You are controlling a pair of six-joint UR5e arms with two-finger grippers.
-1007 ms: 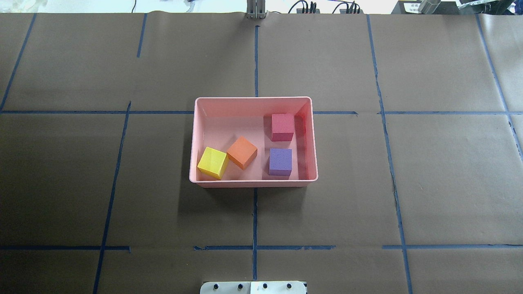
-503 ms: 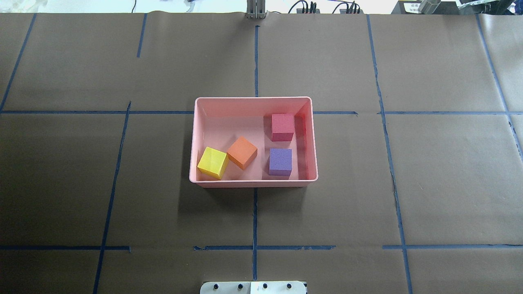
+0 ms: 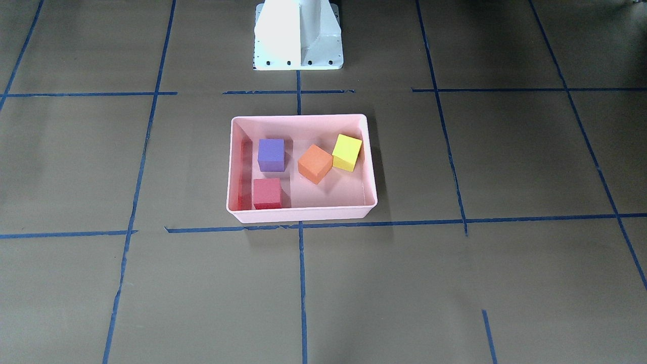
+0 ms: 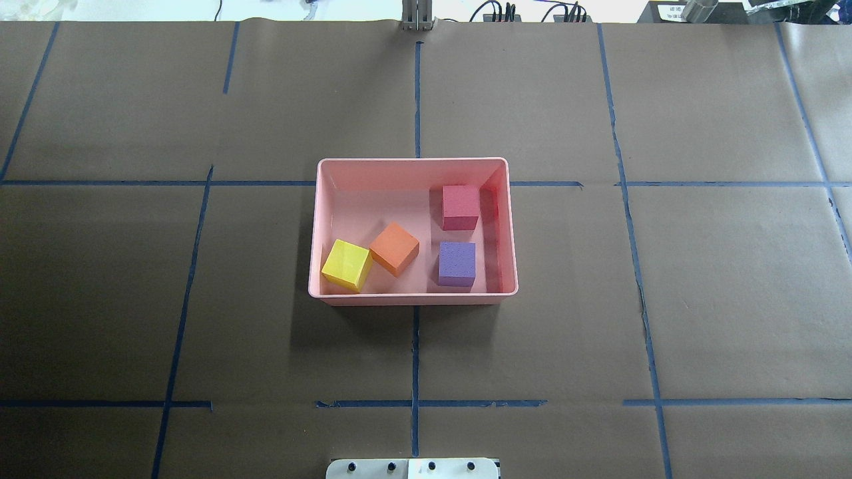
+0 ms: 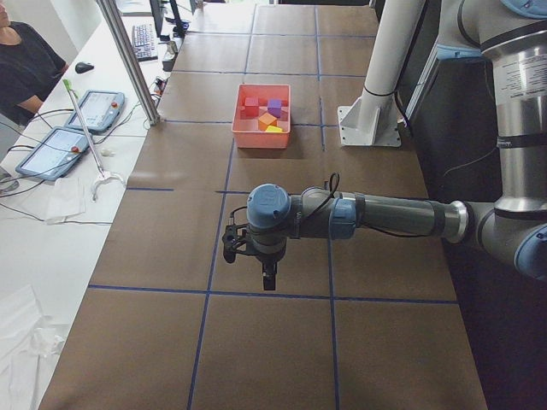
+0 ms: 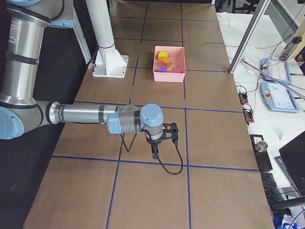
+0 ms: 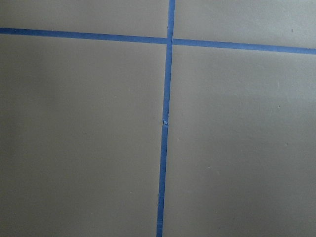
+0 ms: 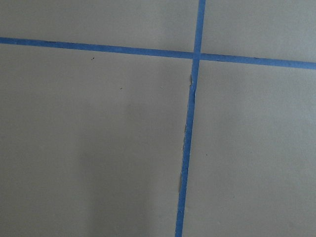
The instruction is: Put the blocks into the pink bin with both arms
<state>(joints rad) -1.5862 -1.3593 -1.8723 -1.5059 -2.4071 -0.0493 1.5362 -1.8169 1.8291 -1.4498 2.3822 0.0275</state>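
Note:
The pink bin (image 4: 413, 161) sits mid-table; it also shows in the front-facing view (image 3: 298, 117). All the blocks lie inside it: purple (image 4: 456, 263) and red-pink (image 4: 460, 206) on its right side, orange (image 4: 394, 247) and yellow-green (image 4: 346, 264) at its near left. My left gripper (image 5: 267, 278) hangs over bare paper far from the bin, toward the table's left end. My right gripper (image 6: 155, 153) hangs likewise toward the right end. Both show only in the side views, so I cannot tell if they are open or shut. The wrist views show only paper and tape.
Brown paper with blue tape lines (image 4: 415, 359) covers the table. The white pedestal base (image 3: 298, 35) stands in front of the bin. A metal post (image 5: 128, 60), tablets (image 5: 60, 149) and a seated operator (image 5: 21, 60) are beyond the far edge.

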